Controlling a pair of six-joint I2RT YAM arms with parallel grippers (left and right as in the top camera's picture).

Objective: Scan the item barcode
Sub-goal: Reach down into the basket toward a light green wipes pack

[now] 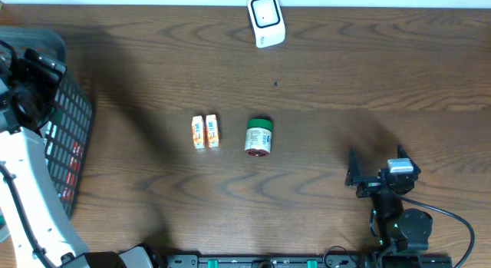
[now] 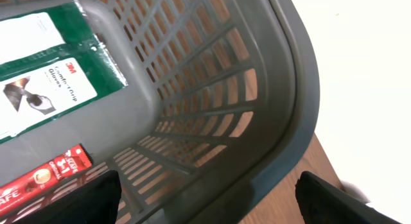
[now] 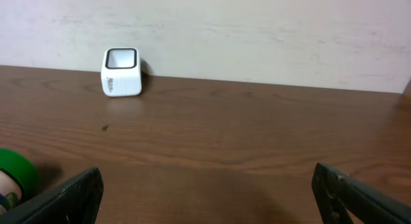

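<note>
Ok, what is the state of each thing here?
Basket: holds a glove pack and a red sachet.
Left gripper: open, empty, over the basket.
Right gripper: open, empty.
Jar: on its side, green lid on.
Two small boxes: lying side by side.
Scanner: upright at the far edge of the table.

basket [image 1: 73, 137]: cut off by overhead's left edge; left arm [image 1: 23, 168] covers part of it
glove pack [image 2: 45, 83]: runs off left edge; small print blurred
red sachet [image 2: 45, 179]: cut at bottom-left corner, wording incomplete
jar [image 3: 13, 176]: right wrist view shows only green lid and a sliver of label; rest off left edge
two small boxes [image 1: 205, 133]: label text too small to read, barcode can't tell
scanner [image 3: 121, 72]: front print unreadable
</note>
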